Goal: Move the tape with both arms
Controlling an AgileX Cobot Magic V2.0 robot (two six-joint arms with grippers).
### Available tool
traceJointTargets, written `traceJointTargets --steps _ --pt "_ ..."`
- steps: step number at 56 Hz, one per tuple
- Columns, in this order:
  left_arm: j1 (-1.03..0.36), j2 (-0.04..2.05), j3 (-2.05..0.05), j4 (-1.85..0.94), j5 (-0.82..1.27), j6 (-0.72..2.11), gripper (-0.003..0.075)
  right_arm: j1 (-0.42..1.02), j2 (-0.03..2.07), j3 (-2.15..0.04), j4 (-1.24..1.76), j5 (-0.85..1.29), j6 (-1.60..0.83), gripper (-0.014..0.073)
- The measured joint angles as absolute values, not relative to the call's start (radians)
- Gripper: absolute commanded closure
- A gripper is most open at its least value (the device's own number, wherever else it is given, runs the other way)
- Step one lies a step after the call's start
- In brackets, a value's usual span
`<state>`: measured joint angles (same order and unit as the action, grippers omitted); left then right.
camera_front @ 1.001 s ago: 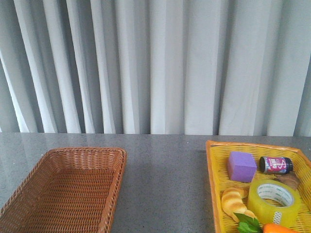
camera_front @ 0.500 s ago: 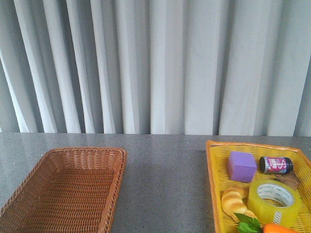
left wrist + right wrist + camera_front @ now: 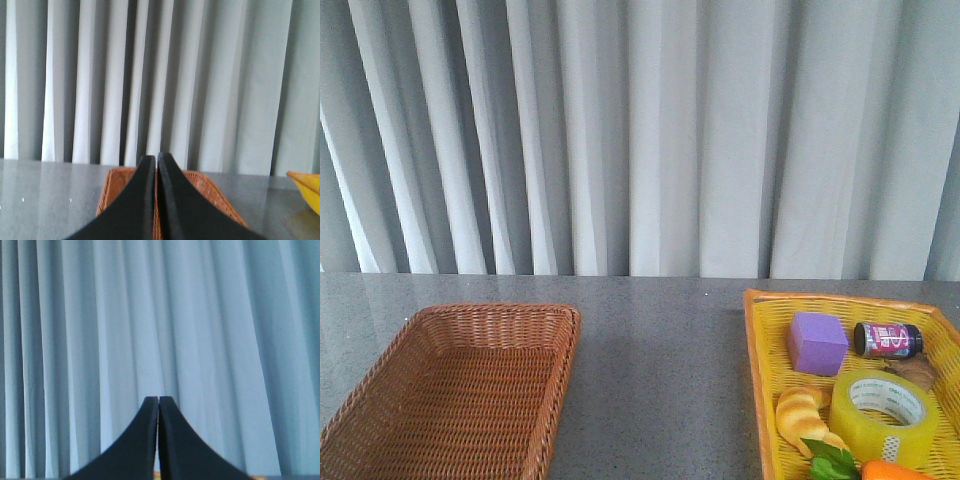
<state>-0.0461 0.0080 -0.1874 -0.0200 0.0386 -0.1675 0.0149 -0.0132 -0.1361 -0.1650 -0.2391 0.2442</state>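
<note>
Grey table (image 3: pixel 660 360) holds two baskets, one tape (image 3: pixel 883 417) roll; both tools (image 3: pixel 156 159) (image 3: pixel 158 400) seemingly pressed together, empty

Even, diffuse daylight is seen filtering through the pale curtain (image 3: pixel 640 140), with soft vertical shadows lying in its folds. A dull sheen is carried by the grey worktop (image 3: pixel 660 360), without hard glare. The front view is rendered fairly sharp. Both wrist views are softer and slightly blurred; a cooler blue cast is shown in the right one.
</note>
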Motion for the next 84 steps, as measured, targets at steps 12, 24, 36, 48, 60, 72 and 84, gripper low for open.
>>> traceJointTargets --steps 12,24,36,48,60,72,84 --pt "-0.046 0.288 -0.492 -0.019 0.064 -0.105 0.0726 0.015 0.126 -0.418 -0.300 -0.067 0.394 0.0601" --pt "-0.046 0.644 -0.851 -0.022 0.284 -0.086 0.0726 0.015 0.505 -0.633 -0.383 0.044 0.409 0.0601" --pt "-0.046 0.850 -1.036 -0.060 0.313 -0.086 0.0726 0.015 0.740 -0.760 -0.382 0.162 0.409 0.0601" --pt "-0.046 0.882 -1.053 -0.063 0.300 -0.086 0.0726 0.015 0.789 -0.785 -0.378 0.168 0.416 0.0601" --pt "-0.046 0.884 -1.053 -0.063 0.300 -0.086 0.0726 0.015 0.792 -0.785 -0.378 0.169 0.416 0.0601" --pt "-0.046 0.884 -1.053 -0.063 0.275 -0.086 0.0726 0.015 0.792 -0.785 -0.377 0.170 0.429 0.0601" --pt "-0.046 0.888 -1.053 -0.063 0.257 -0.086 0.0726 0.015 0.823 -0.785 -0.306 0.167 0.434 0.0598"
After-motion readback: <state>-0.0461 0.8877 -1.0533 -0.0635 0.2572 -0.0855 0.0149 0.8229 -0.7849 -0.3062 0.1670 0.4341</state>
